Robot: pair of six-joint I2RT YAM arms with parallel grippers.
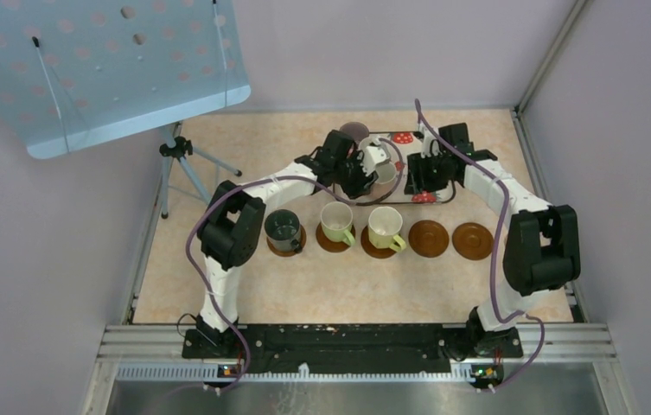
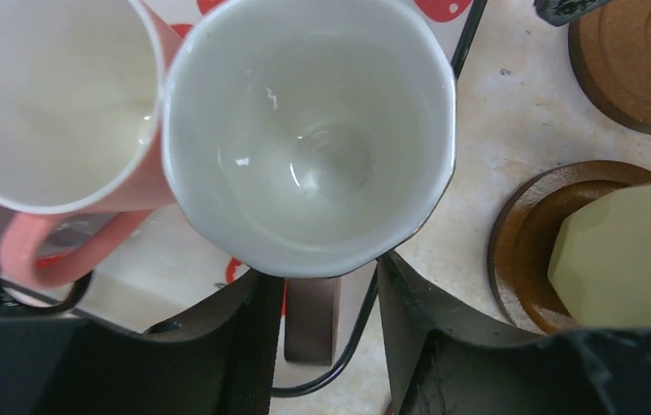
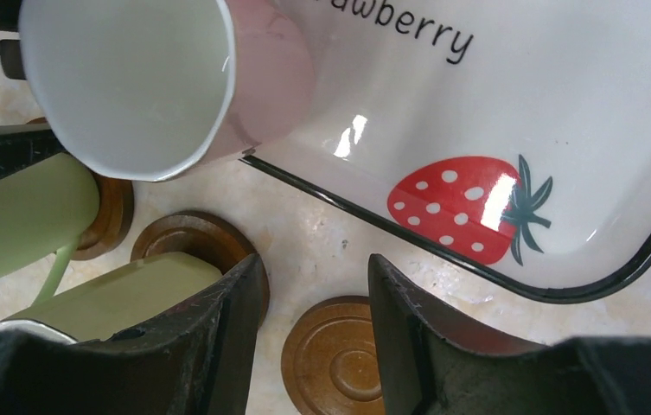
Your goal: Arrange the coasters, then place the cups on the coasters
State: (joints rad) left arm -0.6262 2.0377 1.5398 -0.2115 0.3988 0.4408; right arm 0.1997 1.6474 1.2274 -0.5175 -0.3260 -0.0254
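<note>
Left gripper (image 2: 322, 270) is part open around the handle (image 2: 311, 316) of a white-lined cup (image 2: 304, 130) at the edge of the strawberry tray (image 3: 520, 104), right up against a pink cup (image 2: 45, 95); whether it rests or is lifted, I cannot tell. Right gripper (image 3: 315, 264) hangs with its jaws parted and nothing between them, above a bare coaster (image 3: 335, 359) just off the tray. Out front, a dark cup (image 1: 282, 226) and two yellow-green cups (image 1: 337, 222) sit on coasters, and two coasters (image 1: 428, 237) lie bare
</note>
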